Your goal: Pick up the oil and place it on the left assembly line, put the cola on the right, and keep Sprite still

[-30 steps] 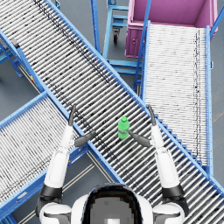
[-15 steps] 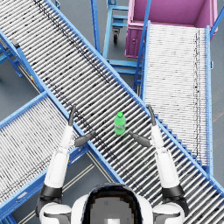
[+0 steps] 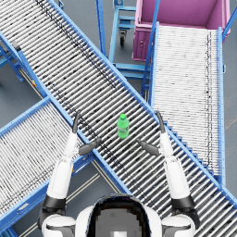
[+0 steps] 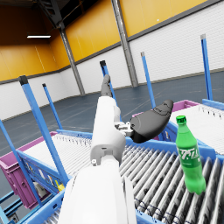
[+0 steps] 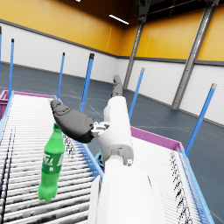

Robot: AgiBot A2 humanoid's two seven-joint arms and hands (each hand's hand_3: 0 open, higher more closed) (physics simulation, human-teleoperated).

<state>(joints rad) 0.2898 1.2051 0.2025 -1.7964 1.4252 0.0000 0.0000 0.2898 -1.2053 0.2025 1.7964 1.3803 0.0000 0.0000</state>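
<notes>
While the Sprite bottle [image 3: 122,127] stands upright on the conveyor [image 3: 60,60], left hand [image 3: 89,148] released, empty, right hand [image 3: 149,147] released, empty

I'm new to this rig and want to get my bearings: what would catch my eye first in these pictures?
The green Sprite bottle stands upright on the long diagonal roller conveyor, the one bright thing amid grey rollers and blue rails. The left hand and the right hand hang either side of it, touching nothing. At the far end of the right conveyor sits a magenta bin.
</notes>
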